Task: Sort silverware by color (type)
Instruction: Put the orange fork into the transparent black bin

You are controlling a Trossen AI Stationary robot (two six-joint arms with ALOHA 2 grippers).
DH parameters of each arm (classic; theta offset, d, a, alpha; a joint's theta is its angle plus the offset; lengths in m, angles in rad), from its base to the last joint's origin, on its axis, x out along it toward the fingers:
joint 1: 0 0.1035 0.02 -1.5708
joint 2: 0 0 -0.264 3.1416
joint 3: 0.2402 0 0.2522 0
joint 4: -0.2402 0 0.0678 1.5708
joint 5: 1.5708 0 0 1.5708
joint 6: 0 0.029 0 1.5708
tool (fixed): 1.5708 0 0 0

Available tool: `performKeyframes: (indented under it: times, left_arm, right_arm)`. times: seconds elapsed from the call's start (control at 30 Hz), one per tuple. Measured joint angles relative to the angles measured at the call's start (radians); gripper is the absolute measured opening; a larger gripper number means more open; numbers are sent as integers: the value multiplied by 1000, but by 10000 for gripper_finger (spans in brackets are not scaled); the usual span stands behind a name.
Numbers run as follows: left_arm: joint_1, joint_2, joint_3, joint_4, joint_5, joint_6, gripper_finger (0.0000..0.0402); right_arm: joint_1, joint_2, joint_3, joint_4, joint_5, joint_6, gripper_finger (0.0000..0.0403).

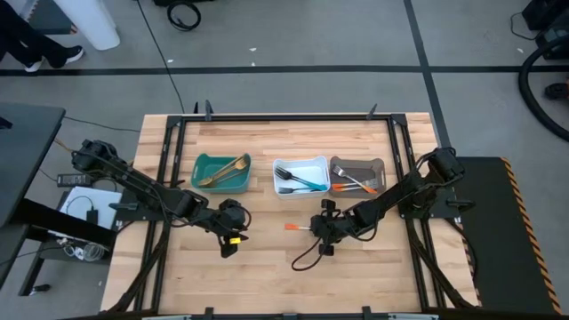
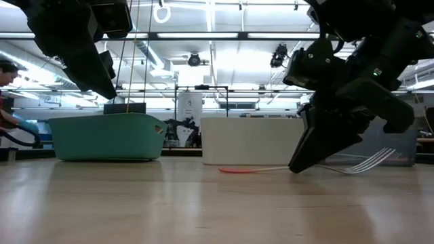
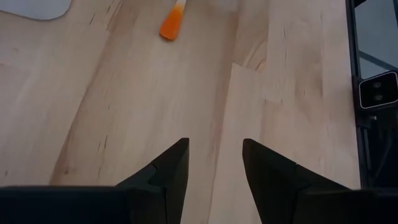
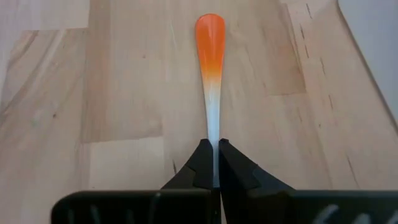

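Observation:
An orange-handled fork (image 1: pixel 293 228) is at mid-table, with my right gripper (image 1: pixel 317 229) shut on it. Its tines (image 2: pixel 369 161) show behind the gripper (image 2: pixel 302 165) in the low view. My left gripper (image 1: pixel 231 244) hangs open above bare wood to the fork's left, with nothing between its fingers (image 3: pixel 214 168). At the far side, the teal bin (image 1: pixel 203 165) holds tan utensils, the white bin (image 1: pixel 302 163) holds blue-handled ones, and the grey bin (image 1: pixel 360 164) holds orange-handled forks. My right gripper pinches the fork's pale thin shaft (image 4: pixel 213 140) between its two fingers, just behind the orange handle. The fingers slant down from the table's right side, roughly in line with the fork. The orange handle end (image 2: pixel 234 170) is down at the table, and the tines are raised.
The three bins stand in a row across the table's far half. A black frame rail (image 1: pixel 169 160) runs along the left side of the table and another along the right. Bare wood lies in front of both grippers toward the near edge.

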Motion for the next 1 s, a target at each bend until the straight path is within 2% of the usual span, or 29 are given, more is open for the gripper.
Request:
performKeyframes:
  times: [0.4, 0.7, 1.0]
  left_arm:
    - [0, 0, 0, -5, 0, 3, 160]
    - [0, 0, 0, -11, 13, 2, 160]
    - [0, 0, 0, -38, 14, 1, 160]
  right_arm:
    - [1, -1, 119, -191, 13, -50, 12]
    - [2, -4, 263, -526, 118, -53, 16]
    - [4, -79, 282, -659, 124, -48, 17]
